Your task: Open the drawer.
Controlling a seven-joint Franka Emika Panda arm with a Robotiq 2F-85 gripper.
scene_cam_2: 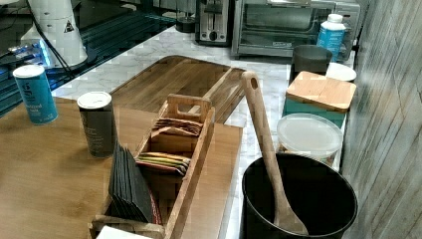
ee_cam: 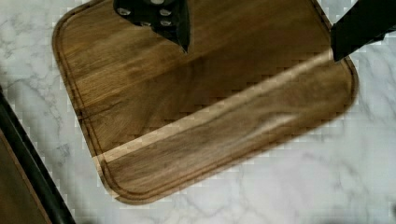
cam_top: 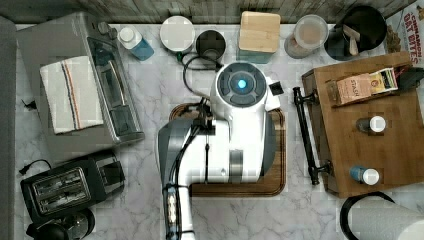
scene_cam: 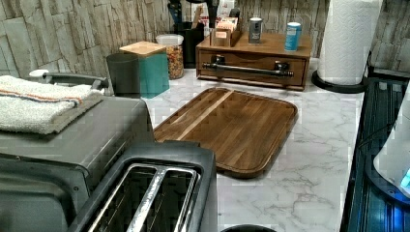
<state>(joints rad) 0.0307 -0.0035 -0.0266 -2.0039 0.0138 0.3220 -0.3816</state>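
Top view: my arm [cam_top: 220, 145] sits over the wooden tray [cam_top: 278, 185], and the drawer [cam_top: 320, 135] lies at the top view's right, closed as far as I can judge, its black bar handle [cam_top: 306, 135] running along the tray's edge but apart from it. For the reach, I judge I should swing toward that bar, turn the wrist so the fingers straddle it at mid-span between the two brackets, then pull straight out, level, without lifting. Left view: the handle [scene_cam: 251, 70] spans the drawer front [scene_cam: 253, 67] beyond the tray's [scene_cam: 232, 126] far end; bottles stand on the box top, so a jerky pull could topple them. Wrist view: the gripper [ee_cam: 257, 42] hangs over the tray [ee_cam: 205, 116], fingers spread wide, holding nothing, touching nothing; the bar [ee_cam: 28, 163] shows at the corner.
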